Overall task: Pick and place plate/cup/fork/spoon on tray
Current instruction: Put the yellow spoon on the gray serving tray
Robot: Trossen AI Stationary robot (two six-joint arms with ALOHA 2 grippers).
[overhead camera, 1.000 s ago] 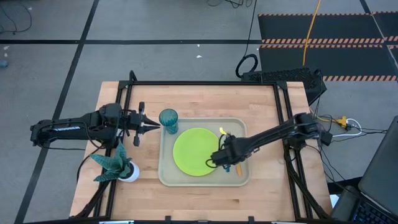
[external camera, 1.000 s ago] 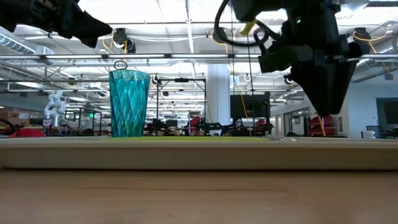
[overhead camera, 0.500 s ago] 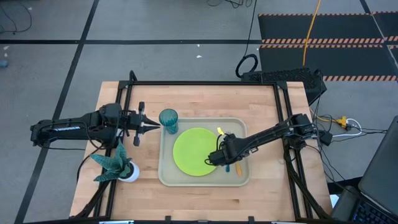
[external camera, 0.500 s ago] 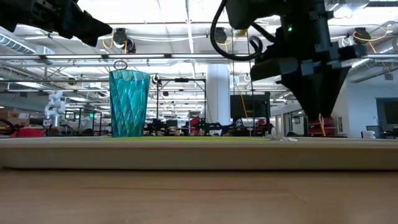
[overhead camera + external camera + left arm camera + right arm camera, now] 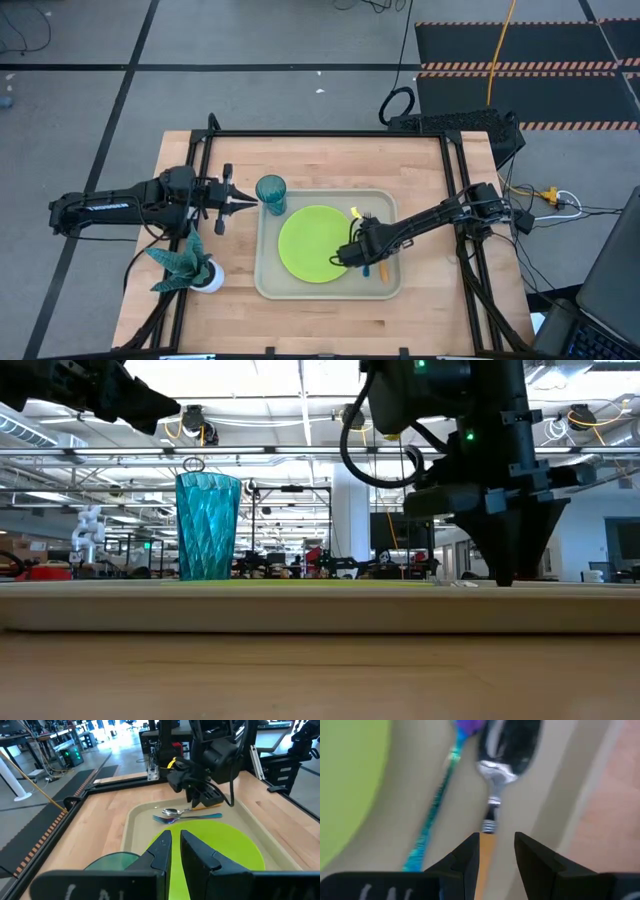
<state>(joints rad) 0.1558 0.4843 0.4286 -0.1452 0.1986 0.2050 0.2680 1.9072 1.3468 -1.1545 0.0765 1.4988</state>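
spoon [image 5: 492, 795] handle between right pincer [image 5: 496, 851] fingers

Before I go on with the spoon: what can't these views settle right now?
- Spoon handle: right wrist view, runs down between the right gripper fingers; contact with them cannot be told.
- Fork and spoon: high view, covered by the right gripper; low view, hidden behind the tray rim.
- Cup base: low view, behind that rim.
- Plate: low view, only an edge-on sliver.

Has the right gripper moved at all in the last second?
Yes. In the low view the right gripper has dropped toward the tray; its fingertips now sit about level with the rim, straddling the spoon handle.
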